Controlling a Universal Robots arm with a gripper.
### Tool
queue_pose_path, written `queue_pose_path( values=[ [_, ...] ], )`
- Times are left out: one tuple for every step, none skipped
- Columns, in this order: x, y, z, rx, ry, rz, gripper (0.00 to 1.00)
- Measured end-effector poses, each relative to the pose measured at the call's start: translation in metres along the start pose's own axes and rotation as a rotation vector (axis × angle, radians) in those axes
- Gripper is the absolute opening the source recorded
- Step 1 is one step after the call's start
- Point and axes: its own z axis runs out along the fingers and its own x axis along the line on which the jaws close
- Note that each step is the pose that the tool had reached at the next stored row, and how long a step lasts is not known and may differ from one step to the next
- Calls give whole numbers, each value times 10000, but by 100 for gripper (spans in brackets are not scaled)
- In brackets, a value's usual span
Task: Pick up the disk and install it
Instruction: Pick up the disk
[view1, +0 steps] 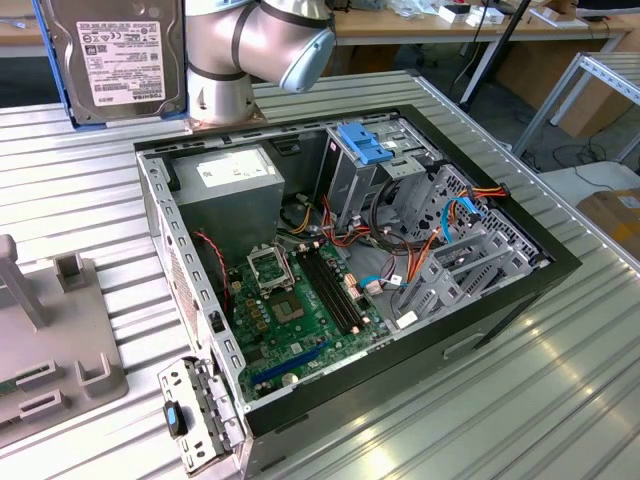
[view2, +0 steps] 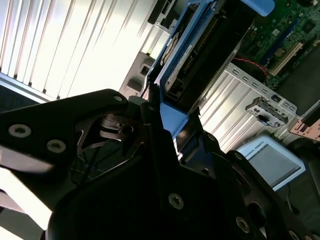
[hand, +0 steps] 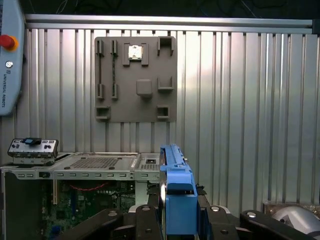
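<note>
Grey fixture plate (view1: 55, 345) lies flat on the ribbed table (view1: 560, 400), well apart from the computer case (view1: 400, 365) on the exterior view's left; the disk (view1: 112, 60) is up in the air, clear of the table, past the case's far corner on the exterior view's left; it stands on edge with its label to the camera and a blue rail down one side; it is not in the case; robot arm (view1: 250, 45) just beside the disk, above the case's far wall; the case lies open; inside it, going right, are the power supply (view1: 230, 190), motherboard (view1: 300, 310), a light-blue latch plate (view1: 365, 145) on the drive cage, and orange and red cables (view1: 470, 200) toward the case's far right side; a small metal bracket (view1: 195, 415) with a blue clip sits just beside the case's near corner.

In the first wrist view the gripper (hand: 179, 220) has black fingers (hand: 147, 220) on both sides of the disk's blue edge; jaws are closed down to the disk's thickness and grip it edge-on; case rim and fixture plate lie beyond.

In the second wrist view the gripper (view2: 172, 122) clamps the disk's blue end; the motherboard shows past it.
</note>
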Motion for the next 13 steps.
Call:
queue_pose_path(
  values=[
    [0,-14,1,1,-1,0,37],
    [-1,-25,1,1,0,0,37],
    [-3,-27,0,0,0,1,37],
    [-2,-27,0,1,0,1,37],
    [-3,-27,1,2,-1,1,37],
    [-3,-27,1,1,0,1,37],
    [-3,-28,0,1,0,1,37],
    [-3,-27,1,1,-1,0,37],
    [-3,-28,1,1,-1,0,37],
    [-3,-28,1,1,-1,0,37],
    [-4,-27,1,1,0,1,37],
    [-4,-28,1,1,0,0,37],
    [-4,-28,1,1,0,0,37]
  ],
)
